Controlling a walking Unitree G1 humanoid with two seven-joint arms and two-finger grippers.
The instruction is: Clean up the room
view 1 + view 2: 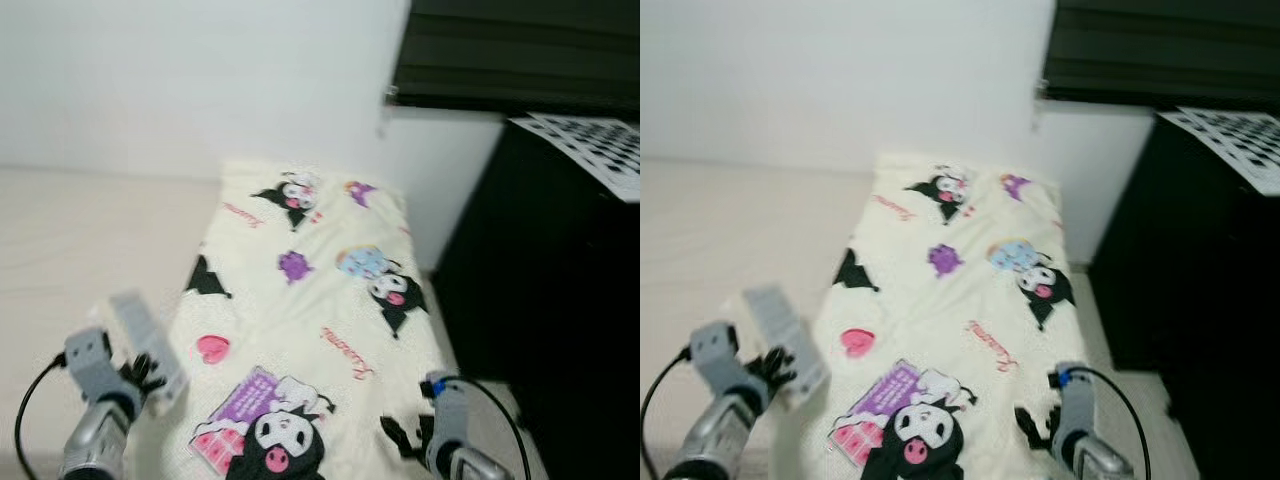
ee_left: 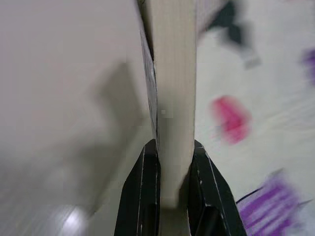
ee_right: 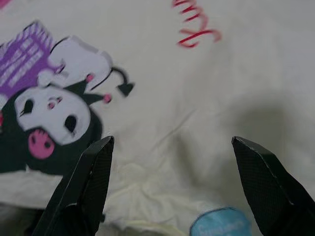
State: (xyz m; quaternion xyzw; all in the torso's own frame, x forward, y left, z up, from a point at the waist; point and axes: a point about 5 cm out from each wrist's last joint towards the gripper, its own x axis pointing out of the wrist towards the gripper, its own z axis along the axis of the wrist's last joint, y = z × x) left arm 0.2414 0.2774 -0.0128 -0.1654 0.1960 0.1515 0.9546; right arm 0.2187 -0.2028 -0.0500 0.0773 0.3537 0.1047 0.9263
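In your left eye view, lower left of the frame, the left pincer (image 1: 140,375) clamps a thick white book (image 1: 148,350) beside the cartoon-print bed (image 1: 300,300); the right pincer (image 1: 405,435) sits at the lower right over the bed's edge. Your left wrist view shows the fingers (image 2: 142,196) pressed on the book's edge. Your right wrist view shows its fingers (image 3: 88,182) spread wide above the sheet.
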